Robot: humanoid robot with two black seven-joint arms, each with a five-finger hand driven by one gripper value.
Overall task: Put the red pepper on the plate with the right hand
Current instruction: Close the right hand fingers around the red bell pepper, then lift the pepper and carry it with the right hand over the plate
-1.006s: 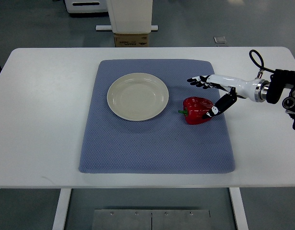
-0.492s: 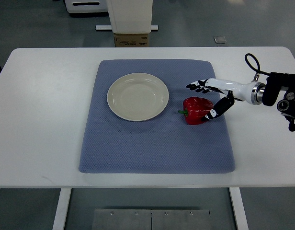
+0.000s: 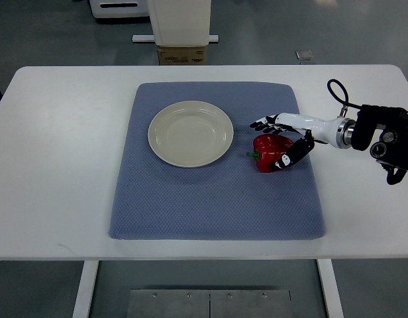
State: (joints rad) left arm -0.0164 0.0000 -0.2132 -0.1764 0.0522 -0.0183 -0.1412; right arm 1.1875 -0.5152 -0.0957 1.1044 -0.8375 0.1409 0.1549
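- Top view, looking steeply down on a white table covered by a blue-grey mat.
- Left on the mat sits a round cream plate — nothing on it.
- Just right of the plate, apart from it, a red pepper lies on the mat, green stem pointing toward the plate.
- Right hand reaches in from the right edge — fingers spread around the pepper, thumb against its near side, not clamped shut.

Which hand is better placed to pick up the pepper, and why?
The right hand: its spread fingers already bracket the pepper beside the plate. No left arm is visible.
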